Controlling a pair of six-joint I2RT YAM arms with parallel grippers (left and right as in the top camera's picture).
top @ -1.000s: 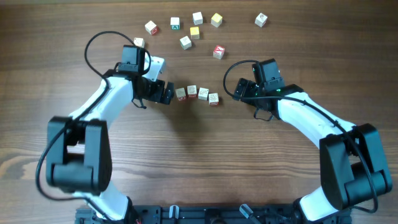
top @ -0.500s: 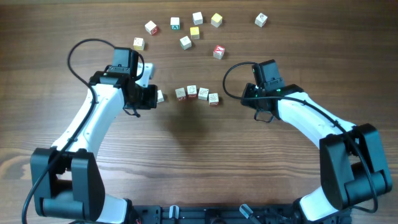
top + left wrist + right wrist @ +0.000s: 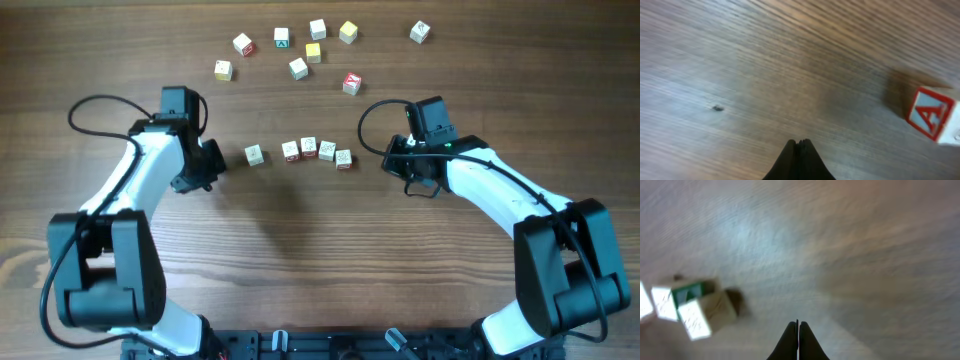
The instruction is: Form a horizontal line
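Row of cubes (image 3: 309,149): partly formed; close-set, slightly bowed.
Left-end cube (image 3: 254,155): lay apart; needed nudging in.
Left gripper (image 3: 799,149): closed, held nothing.
Right gripper (image 3: 798,330): closed, held nothing.

Brown wood-grain table (image 3: 320,260) fills every view — soft, even light.

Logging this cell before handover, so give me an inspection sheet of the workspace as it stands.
Surface: wood-grain table, flat.
Job's things: horizontal line of four cubes close together, slightly uneven; fifth cube apart at its left.
Clutter: nine scattered cubes farther back, two yellow.
Grippers: left tool shut, empty; right tool shut, empty.
Cables: left arm's cable and right arm's cable loop loosely.
Surroundings: nothing seen.
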